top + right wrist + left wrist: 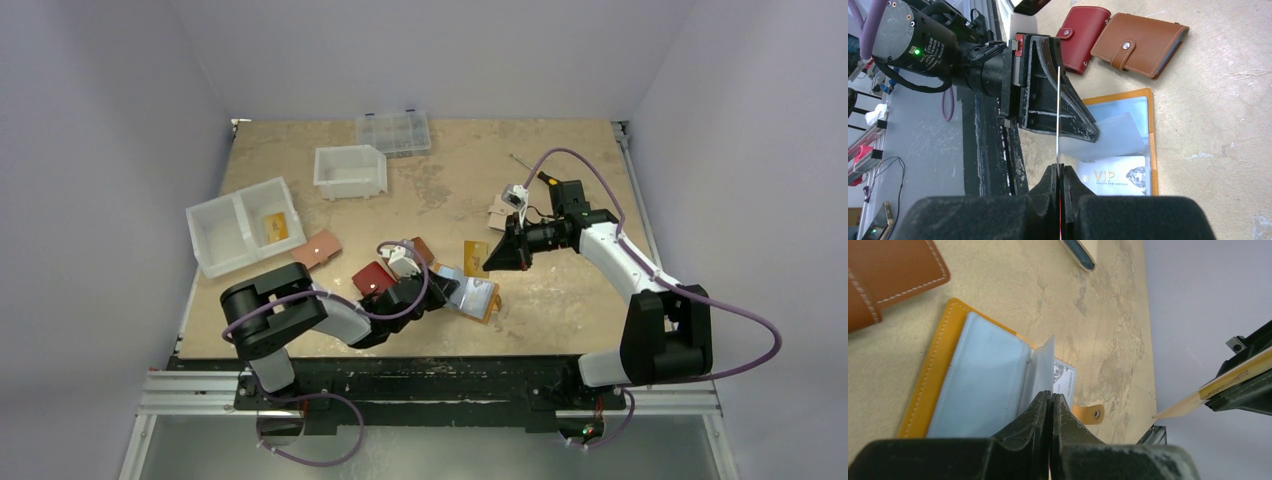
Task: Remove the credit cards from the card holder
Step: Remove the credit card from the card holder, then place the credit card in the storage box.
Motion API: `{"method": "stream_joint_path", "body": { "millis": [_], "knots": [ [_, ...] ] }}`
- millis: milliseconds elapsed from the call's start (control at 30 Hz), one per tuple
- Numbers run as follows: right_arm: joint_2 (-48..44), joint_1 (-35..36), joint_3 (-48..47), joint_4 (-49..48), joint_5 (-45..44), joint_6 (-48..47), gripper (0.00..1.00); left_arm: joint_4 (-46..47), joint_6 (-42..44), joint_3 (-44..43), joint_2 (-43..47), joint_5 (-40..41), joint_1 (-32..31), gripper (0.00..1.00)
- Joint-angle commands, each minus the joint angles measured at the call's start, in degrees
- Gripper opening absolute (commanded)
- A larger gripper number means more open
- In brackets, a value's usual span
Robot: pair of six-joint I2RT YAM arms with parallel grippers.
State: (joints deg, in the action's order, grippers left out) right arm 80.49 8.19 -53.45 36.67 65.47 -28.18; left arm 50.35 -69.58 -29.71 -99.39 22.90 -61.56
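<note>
right claw (1060, 172) is clamping a yellow card (1235, 374) edge-up just far of the open card holder (923, 390), left claw (1052, 397) pinched on its clear flap (1044, 365)

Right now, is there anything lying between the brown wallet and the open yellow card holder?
Nothing. Only a bare strip of table separates the brown wallet from the card holder, as the left wrist view shows.

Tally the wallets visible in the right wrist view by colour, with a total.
Dark red wallet: 1
Brown wallet: 1
Mustard-yellow card holder, lying open: 1
Total: 3
</note>
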Motion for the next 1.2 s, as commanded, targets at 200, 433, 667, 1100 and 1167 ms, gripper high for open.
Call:
{"method": "stream_joint_path", "body": {
  "millis": [200,433,667,1100,1167],
  "knots": [
    [-1.9,-0.4,-2.4,0.9,0.3,-1.3,0.0,-9.5,-2.3,3.4,6.9,6.3,-0.1,0.07],
    [-1.7,-0.4,-2.4,1.1,0.1,-1.5,0.0,-17.7,0.1,3.4,10.5,9.1,-0.1,0.26],
    [-1.6,-0.4,-2.5,1.7,-0.2,-2.2,0.0,-25.8,7.4,3.2,18.6,11.2,-0.1,0.46],
    [-1.7,-0.4,-3.2,5.1,0.0,-6.6,0.0,-15.9,27.8,13.1,40.8,-3.1,0.1,0.98],
    [-1.5,-0.4,-3.4,6.1,0.2,-7.8,0.0,-11.9,28.9,15.6,43.5,-6.4,0.2,0.99]
  ]
}}
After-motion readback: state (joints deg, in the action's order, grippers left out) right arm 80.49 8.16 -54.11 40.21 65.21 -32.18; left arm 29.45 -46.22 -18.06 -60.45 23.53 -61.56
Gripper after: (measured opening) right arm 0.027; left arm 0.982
